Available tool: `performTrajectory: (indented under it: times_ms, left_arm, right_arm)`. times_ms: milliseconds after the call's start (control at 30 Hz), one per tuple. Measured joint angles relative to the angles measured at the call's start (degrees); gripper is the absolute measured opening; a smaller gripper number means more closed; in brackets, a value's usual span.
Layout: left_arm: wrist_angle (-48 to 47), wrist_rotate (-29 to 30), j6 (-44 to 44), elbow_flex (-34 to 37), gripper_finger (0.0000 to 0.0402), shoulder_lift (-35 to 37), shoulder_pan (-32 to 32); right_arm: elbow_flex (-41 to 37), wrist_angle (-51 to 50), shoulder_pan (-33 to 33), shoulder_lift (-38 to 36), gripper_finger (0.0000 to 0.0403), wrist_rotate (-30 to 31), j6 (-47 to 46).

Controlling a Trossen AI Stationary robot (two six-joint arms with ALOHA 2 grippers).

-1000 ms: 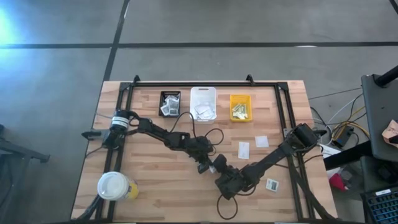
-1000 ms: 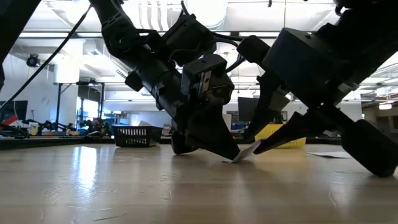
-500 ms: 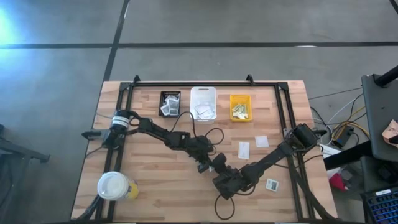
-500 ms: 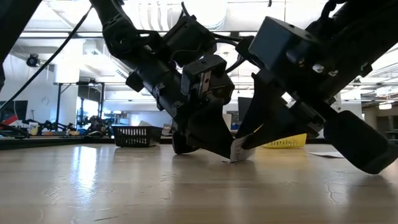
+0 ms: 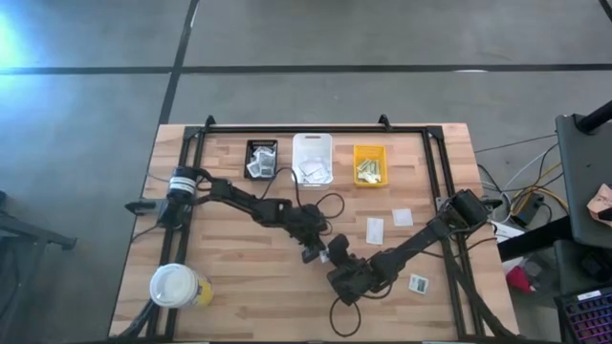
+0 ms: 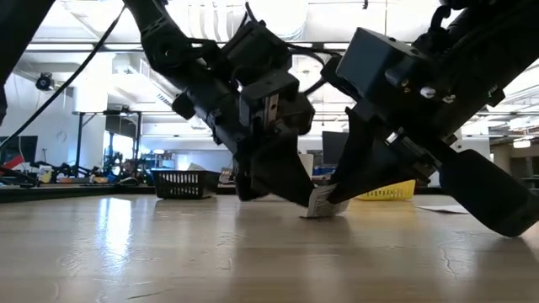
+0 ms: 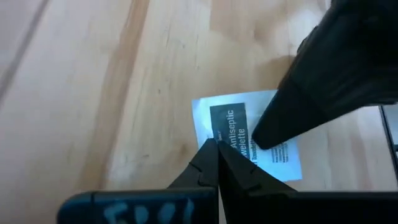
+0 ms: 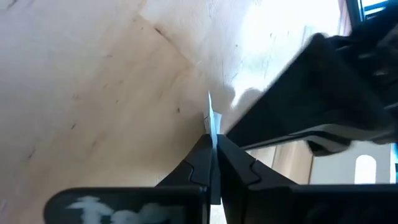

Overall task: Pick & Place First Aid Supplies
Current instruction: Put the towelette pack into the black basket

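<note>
One of the first aid supplies, a white square packet (image 7: pixel 249 140) with a dark printed patch, is held between both grippers a little right of the table's middle (image 5: pixel 336 251). My left gripper (image 7: pixel 216 144) is shut on it, reaching in from the table's left (image 5: pixel 323 250). My right gripper (image 8: pixel 211 144) is shut on it from the table's right (image 5: pixel 342 263). The right wrist view shows the packet edge-on (image 8: pixel 210 118). My left gripper pinches the packet's edge beside the dark patch (image 7: pixel 219 134) between its two fingers, slanting down from the table's left. The packet stands tilted, its lower corner (image 6: pixel 306 215) at the tabletop. My right gripper pinches the packet's other side (image 8: pixel 210 127) between its two fingers, slanting down from the table's right. One of its fingers (image 7: pixel 273 124) lies over the printed face. The packet's sheet runs on beyond the fingertips in line with them.
Three loose packets (image 5: pixel 375 227) (image 5: pixel 403 217) lie right of the grippers,, (image 5: pixel 418 283). A black bin (image 5: pixel 261 158), a white bin (image 5: pixel 313 158) and a yellow bin (image 5: pixel 369 164) stand at the far edge. A white-lidded cup (image 5: pixel 174 285) stands near left.
My right gripper has rolled and shut on the packet, which its open fingers stood around a second ago. The packet, held all along by my left gripper, now stands steeper than before.
</note>
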State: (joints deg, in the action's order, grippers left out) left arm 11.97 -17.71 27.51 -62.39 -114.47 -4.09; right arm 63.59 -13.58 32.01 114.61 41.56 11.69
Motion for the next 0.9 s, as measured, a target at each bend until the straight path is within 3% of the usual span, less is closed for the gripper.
performTrajectory:
  times_ms: [200,500,733,900]
  left_arm:
    - [-5.97,0.35,-4.96,-0.02,0.0000,4.25,0.48]
    - [-16.16,12.00,-16.36,1.69,0.0000,14.07,0.62]
    - [-12.63,12.80,-22.30,10.06,0.0000,23.18,0.60]
    - [2.59,12.80,-24.54,20.02,0.0000,28.80,0.49]
  right_arm:
    - [1.17,-3.32,0.02,-0.11,0.0009,0.00,-2.45]
    - [1.53,-11.58,-0.23,-5.29,0.0009,0.46,-10.22]
    - [0.38,-13.63,-1.55,-12.14,0.0009,0.49,-16.00]
    - [-0.55,-13.08,-3.69,-16.16,0.0009,0.48,-19.84]
